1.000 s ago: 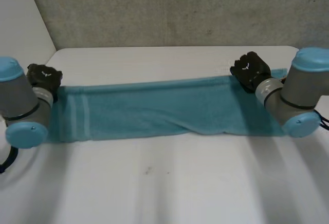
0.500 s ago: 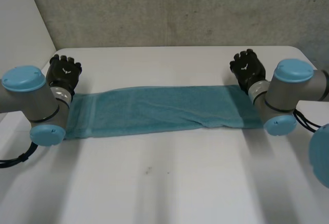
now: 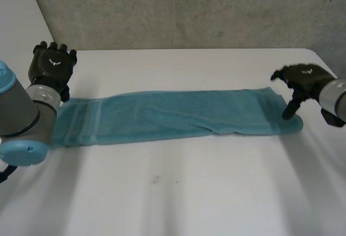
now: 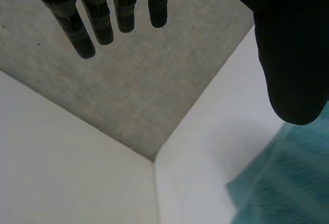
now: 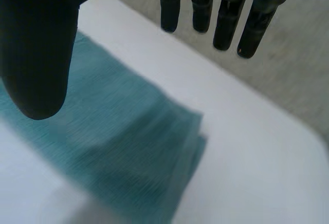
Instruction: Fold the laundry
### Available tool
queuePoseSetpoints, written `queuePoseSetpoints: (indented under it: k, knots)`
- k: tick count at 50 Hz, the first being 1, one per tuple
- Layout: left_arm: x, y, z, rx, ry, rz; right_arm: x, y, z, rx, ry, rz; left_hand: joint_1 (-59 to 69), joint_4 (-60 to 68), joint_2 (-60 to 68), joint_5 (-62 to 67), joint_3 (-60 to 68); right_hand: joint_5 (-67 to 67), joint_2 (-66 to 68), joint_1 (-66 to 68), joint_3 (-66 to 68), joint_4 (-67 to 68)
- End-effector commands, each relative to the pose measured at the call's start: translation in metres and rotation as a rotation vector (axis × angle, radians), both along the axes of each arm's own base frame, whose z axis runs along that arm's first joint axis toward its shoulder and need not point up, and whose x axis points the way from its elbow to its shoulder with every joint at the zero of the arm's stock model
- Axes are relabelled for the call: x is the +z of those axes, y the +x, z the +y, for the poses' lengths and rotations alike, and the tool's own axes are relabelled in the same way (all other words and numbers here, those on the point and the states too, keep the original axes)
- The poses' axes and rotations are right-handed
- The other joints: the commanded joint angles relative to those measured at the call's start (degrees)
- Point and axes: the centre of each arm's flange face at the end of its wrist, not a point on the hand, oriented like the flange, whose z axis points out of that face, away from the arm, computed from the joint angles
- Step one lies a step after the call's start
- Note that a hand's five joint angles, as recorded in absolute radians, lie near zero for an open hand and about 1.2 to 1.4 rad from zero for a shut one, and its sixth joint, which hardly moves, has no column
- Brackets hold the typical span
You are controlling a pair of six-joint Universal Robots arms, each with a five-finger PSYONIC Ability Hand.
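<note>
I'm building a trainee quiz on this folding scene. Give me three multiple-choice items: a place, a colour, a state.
1. Where does the towel lie? A) in a long strip across the table B) heaped at one corner C) hanging off the edge
2. Towel colour? A) white B) teal C) red
3. The left hand and right hand are: A) shut on the towel B) open C) curled shut, empty
Answers: 1 A, it runs from hand to hand; 2 B, teal in every view; 3 B, both wrist views show straight fingers holding nothing.

Left hand [image 3: 52, 65], right hand [image 3: 300, 79]: fingers straight.
</note>
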Motion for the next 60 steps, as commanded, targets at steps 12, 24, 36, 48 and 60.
queuePoseSetpoints:
  k: [12,24,36,48,60]
  knots:
    - [-0.003,-0.002,0.040,-0.093,0.245,0.332,-0.079,-0.041,-0.019,-0.027,0.163,-0.021,-1.4,-1.8,-1.7,-2.6,-2.4,21.5,22.4,23.4,22.6,21.9]
    - [-0.006,-0.002,0.045,-0.105,0.272,0.363,-0.098,-0.048,-0.038,-0.033,0.078,0.063,-1.4,-1.8,-1.7,-2.6,-2.4,66.2,67.1,68.1,67.3,66.6]
    - [0.008,-0.001,0.048,-0.110,0.231,0.370,-0.068,-0.148,-0.080,-0.391,-0.075,0.217,-1.4,-1.8,-1.7,-2.6,-2.4,66.2,67.1,68.1,67.3,66.6]
    - [0.008,0.005,0.054,-0.096,0.237,0.370,-0.014,-0.085,-0.080,-0.234,-0.200,0.172,-1.4,-1.8,-1.7,-2.6,-2.4,66.2,67.1,68.1,67.3,66.6]
    - [0.018,0.006,0.057,-0.097,0.210,0.377,0.008,0.173,0.064,0.477,-0.358,-0.031,-1.4,-1.8,-1.7,-2.6,-2.4,66.2,67.1,68.1,67.3,66.6]
